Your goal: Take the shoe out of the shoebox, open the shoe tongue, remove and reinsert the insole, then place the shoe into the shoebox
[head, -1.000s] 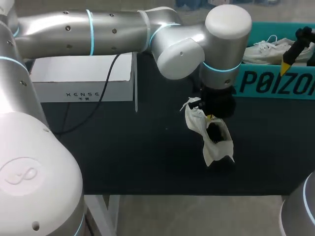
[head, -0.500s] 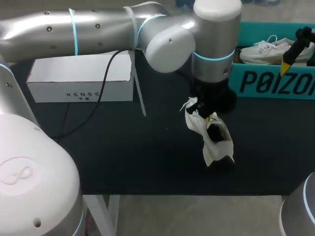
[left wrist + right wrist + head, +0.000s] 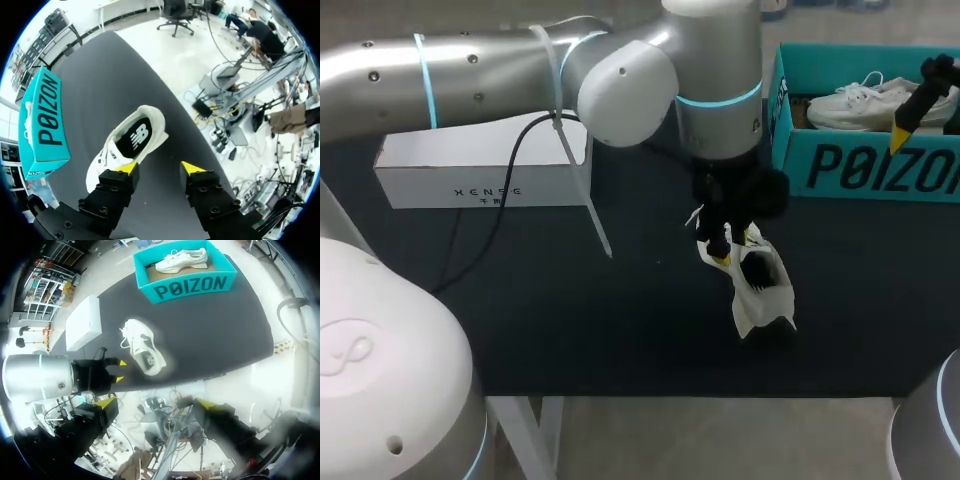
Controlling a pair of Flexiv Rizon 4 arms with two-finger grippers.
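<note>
White shoe (image 3: 760,290): out of the box, on its sole on the black table (image 3: 570,320), well short of the near edge, dark opening facing up.

Left gripper (image 3: 159,170): hangs right over the shoe's laced front end, fingers spread and released, nothing clasped between them. In the left wrist view, one yellow tip at the shoe's side, the other over bare table; contact or not, cannot tell. From the head view, hides much of the laces and tongue behind the wrist.

Teal shoebox (image 3: 860,170): at the table's far right corner, lid off, apart from the shoe on the table. Inside it, a second white shoe (image 3: 855,100) lying on brown card.

Right gripper (image 3: 160,405): high above the table's right side, close over the shoebox's far end in the head view; yellow tips wide apart, slack, holding nothing.

White box (image 3: 480,175): at the far left, closed, well apart from the shoe, partly under the left arm.

Black cable (image 3: 505,200): drops from the left arm across the front of the white box down onto the table. Beside it, a white strap (image 3: 582,185) dangling from the same arm.
</note>
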